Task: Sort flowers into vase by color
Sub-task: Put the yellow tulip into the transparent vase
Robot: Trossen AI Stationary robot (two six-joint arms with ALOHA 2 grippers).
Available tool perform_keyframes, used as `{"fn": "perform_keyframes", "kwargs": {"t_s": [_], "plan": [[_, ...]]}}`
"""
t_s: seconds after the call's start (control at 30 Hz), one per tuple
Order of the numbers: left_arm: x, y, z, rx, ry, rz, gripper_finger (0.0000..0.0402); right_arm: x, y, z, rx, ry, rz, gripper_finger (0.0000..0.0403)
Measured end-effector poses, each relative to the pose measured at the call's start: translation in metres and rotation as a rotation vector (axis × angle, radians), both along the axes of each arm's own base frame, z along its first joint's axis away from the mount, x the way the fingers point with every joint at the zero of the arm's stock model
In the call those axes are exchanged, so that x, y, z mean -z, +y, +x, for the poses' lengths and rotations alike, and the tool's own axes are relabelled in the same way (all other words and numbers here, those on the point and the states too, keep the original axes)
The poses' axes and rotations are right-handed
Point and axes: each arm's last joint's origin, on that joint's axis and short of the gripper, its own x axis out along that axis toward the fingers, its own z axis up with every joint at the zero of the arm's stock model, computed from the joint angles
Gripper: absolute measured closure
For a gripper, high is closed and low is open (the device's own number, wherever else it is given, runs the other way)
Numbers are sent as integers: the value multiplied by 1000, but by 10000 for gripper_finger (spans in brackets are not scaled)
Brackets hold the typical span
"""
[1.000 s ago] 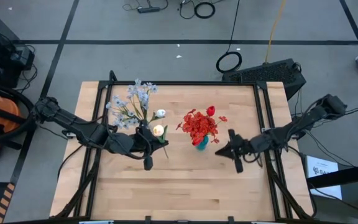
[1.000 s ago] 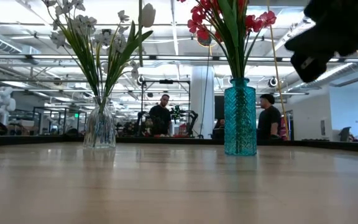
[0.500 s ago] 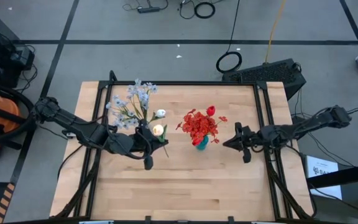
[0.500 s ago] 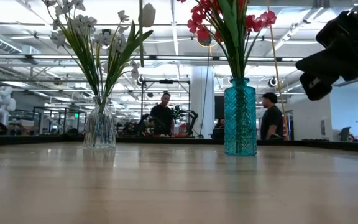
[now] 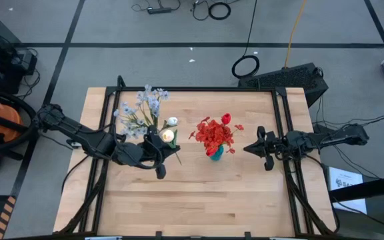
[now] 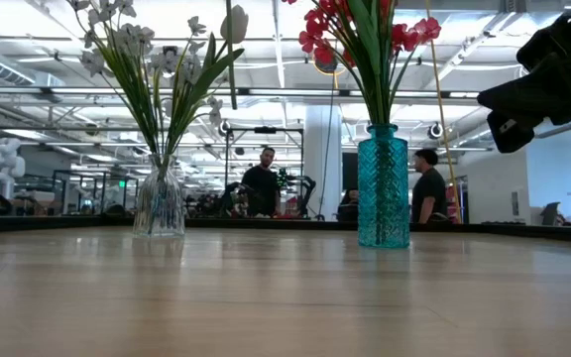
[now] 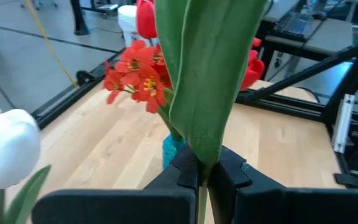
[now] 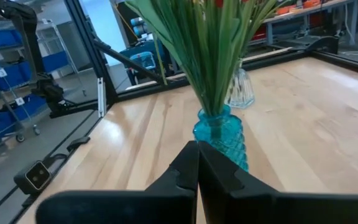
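A clear vase at the table's far left holds pale blue-white sprays and a white bud. A teal vase at the middle holds the red flowers. My left gripper stands between the two vases, shut on a flower with a cream bud and a broad green leaf. My right gripper hangs shut and holds nothing, right of the teal vase, pointing at it. My left gripper pinches the flower where its leaf narrows to the stem, between the two fingers. The fingers come nearly level from the table's near left and lie across the stem. The flower stands about upright, its bud above the fingers; its lower end is hidden.
Black frame rails run along the table's left and right sides. The near half of the wooden tabletop is bare. In the low view, people stand in the room behind the table.
My right gripper has drawn back from the teal vase toward the table's right edge, turned more level, and it has stayed shut. My left gripper has stayed where it was and turned slightly, and the cream bud has swung a little toward the far edge.
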Motion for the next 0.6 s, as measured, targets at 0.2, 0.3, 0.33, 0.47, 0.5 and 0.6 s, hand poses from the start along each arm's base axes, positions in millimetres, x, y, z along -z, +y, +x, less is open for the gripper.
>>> {"fn": "perform_keyframes", "kwargs": {"t_s": [0.2, 0.3, 0.33, 0.47, 0.5, 0.6], "plan": [[3, 3, -2, -69, 26, 45, 385, -2, -2, -5, 10, -33, -1, 403], [5, 5, -6, -116, 64, 89, 385, -3, -2, -6, 12, -42, 0, 403], [5, 6, -8, -130, 70, 99, 385, -3, -2, -6, 11, -41, 0, 403], [4, 11, -16, -158, 102, 132, 385, -3, -2, -6, 12, -40, 9, 403], [4, 12, -18, -164, 111, 139, 385, -3, -2, -6, 12, -40, 10, 403], [3, 18, -25, -195, 135, 139, 385, -3, -2, -6, 12, -40, 10, 403]]}}
